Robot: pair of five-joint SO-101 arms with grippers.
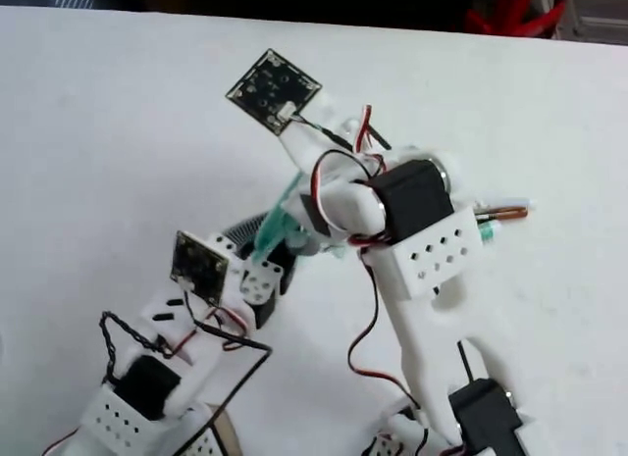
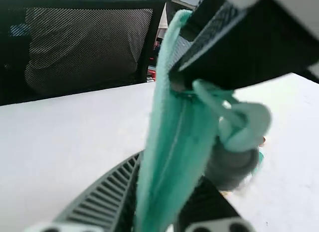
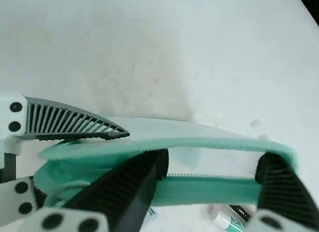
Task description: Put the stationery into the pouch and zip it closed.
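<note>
Some stationery (image 1: pixel 502 214) is lying unpacked | your left gripper (image 2: pixel 157 207) is pinching the pouch (image 2: pixel 172 142), right gripper (image 3: pixel 214 159) standing spread | zip pending

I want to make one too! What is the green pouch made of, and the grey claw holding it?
The pouch looks like soft cloth: it sags, and its edge is fuzzy. The left gripper has fingers that are probably hard, matte plastic, since they look stiff and ribbed.

The pouch (image 3: pixel 199 144) is mint green. The right gripper (image 3: pixel 214 164) has black ribbed fingers (image 3: pixel 124 187); the table (image 3: pixel 149 52) beyond is white.
</note>
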